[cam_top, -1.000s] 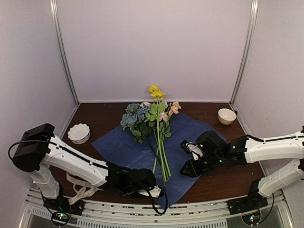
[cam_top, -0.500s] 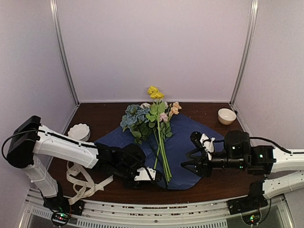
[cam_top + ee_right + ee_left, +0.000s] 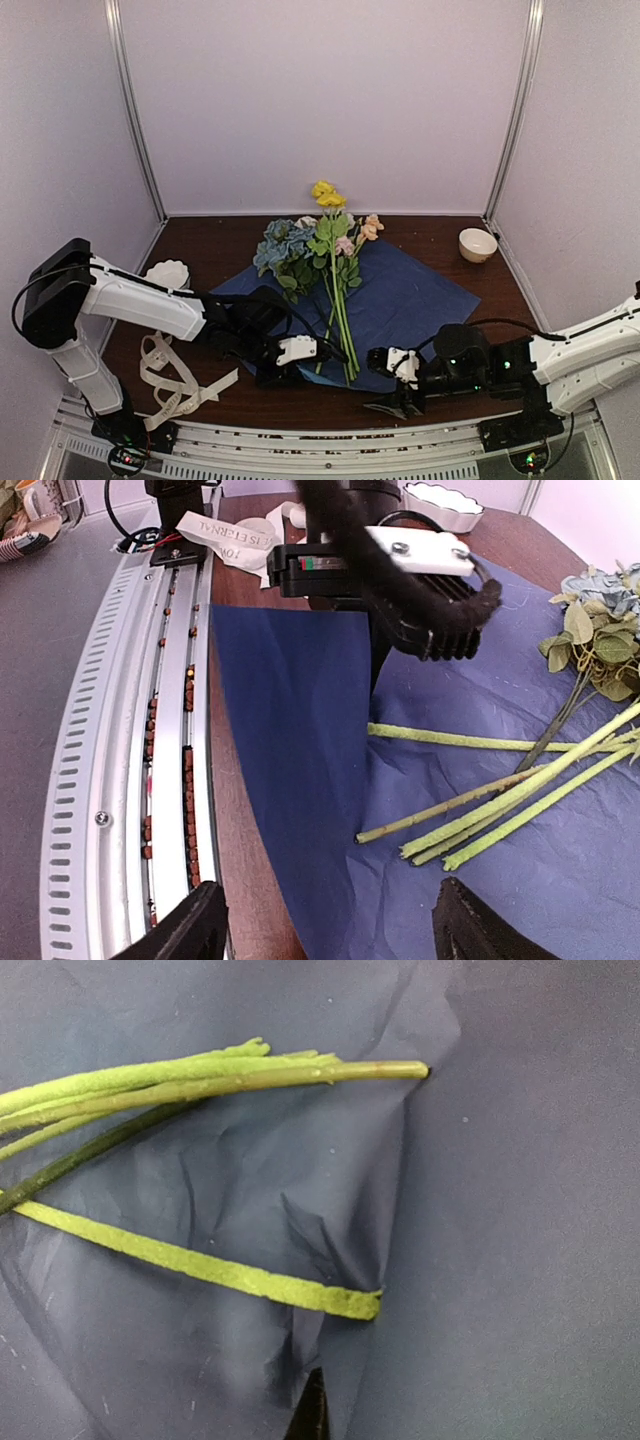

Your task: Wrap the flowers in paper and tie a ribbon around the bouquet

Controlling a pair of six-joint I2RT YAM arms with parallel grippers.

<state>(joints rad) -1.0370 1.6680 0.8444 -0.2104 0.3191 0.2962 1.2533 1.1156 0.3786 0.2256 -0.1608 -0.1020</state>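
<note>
From above, the left arm reaches low from the tabletop's (image 3: pixel 215 240) near left corner toward the middle of the near edge, forearm almost level. The left gripper (image 3: pixel 290 362) holds up the near edge of the paper (image 3: pixel 420 290), a creased dark blue sheet lying at the tabletop's centre. The right arm lies flat along the near edge, and the right gripper (image 3: pixel 385 382) points left with its jaws spread wide and nothing between them. The flowers (image 3: pixel 320 240) lie on the paper, blooms toward the far edge and thin green stems (image 3: pixel 342 335) toward the near one. A limp cream ribbon (image 3: pixel 170 380) is looped at the near left corner, a scalloped bowl (image 3: pixel 166 272) sits by the left edge, and a round bowl (image 3: pixel 477 243) sits at the far right corner. The left wrist view shows fuzzy stem ends on crumpled paper, with creases running to a dark fingertip (image 3: pixel 312 1415); the jaws are closed, pinching a fold. In the right wrist view both fingers (image 3: pixel 175 935) stand far apart above the paper's navy flap, beside a perforated metal rail (image 3: pixel 115 730).
</note>
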